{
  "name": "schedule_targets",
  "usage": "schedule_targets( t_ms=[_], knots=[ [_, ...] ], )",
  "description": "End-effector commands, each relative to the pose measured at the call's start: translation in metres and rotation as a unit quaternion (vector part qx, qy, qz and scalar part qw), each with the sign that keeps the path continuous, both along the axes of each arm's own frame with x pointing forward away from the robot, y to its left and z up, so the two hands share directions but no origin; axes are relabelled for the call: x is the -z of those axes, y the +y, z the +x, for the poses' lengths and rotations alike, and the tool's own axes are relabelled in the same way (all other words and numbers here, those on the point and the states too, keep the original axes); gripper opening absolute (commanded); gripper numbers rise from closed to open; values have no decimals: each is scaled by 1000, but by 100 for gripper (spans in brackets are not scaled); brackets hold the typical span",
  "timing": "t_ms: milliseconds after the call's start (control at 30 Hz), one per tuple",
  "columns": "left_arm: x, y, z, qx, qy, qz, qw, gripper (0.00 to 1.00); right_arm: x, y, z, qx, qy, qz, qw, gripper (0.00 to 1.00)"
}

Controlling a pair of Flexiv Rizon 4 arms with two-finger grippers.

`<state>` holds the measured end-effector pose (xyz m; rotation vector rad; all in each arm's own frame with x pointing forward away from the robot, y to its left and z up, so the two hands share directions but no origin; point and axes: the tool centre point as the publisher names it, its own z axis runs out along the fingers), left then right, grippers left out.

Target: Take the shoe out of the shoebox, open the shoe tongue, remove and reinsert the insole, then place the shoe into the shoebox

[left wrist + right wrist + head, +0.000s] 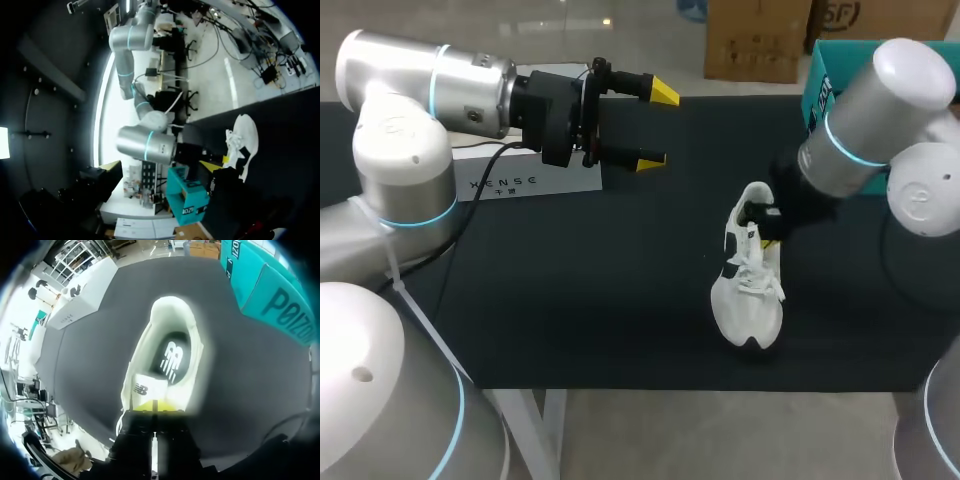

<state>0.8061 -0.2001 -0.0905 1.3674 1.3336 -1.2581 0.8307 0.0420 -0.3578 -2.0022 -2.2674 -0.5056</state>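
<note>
A white shoe [750, 290] stands on the black table, toe towards the front edge; the left wrist view shows it [243, 137] far ahead. My right gripper [767, 222] is at the shoe's opening. In the right wrist view its yellow tips [155, 407] are pressed together on the near edge of the white tongue [150, 387]. Beyond the tongue lies the black insole [172, 357] inside the shoe [172, 315]. The teal shoebox [820, 80] sits at the back right, also visible as [280, 295]. My left gripper [658, 127] hangs open and empty above the back of the table.
A flat white box [520, 180] lies at the back left, under my left arm, and appears as [80, 310] in the right wrist view. The black table [570, 300] is bare between that box and the shoe.
</note>
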Motion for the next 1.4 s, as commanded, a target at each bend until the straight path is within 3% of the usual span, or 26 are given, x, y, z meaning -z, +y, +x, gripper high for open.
schedule_targets(
  t_ms=[33,233,333,567,667,933,1067,1400],
  knots=[
    [-1,0,0,1,0,2,1000,100,-9,-4,-3,-19,-4,-11,1000,0],
    [-1,0,0,1,0,2,1000,100,-36,-5,-6,-138,-6,-10,990,0],
    [-1,0,0,1,0,2,1000,100,-46,0,-8,-258,-3,-16,966,0],
    [-1,0,0,1,0,2,1000,100,-63,-11,-3,-358,-11,10,934,0],
    [-1,0,0,1,0,2,1000,100,-62,-20,5,-340,-18,7,940,0],
    [-1,0,0,1,0,2,1000,100,-38,-31,-8,-314,-11,31,949,0],
    [-1,0,0,1,0,2,1000,100,-23,-28,-13,-304,-5,48,951,0],
    [-1,0,0,1,0,2,1000,100,-20,-13,-21,-302,-12,77,950,0]
  ],
)
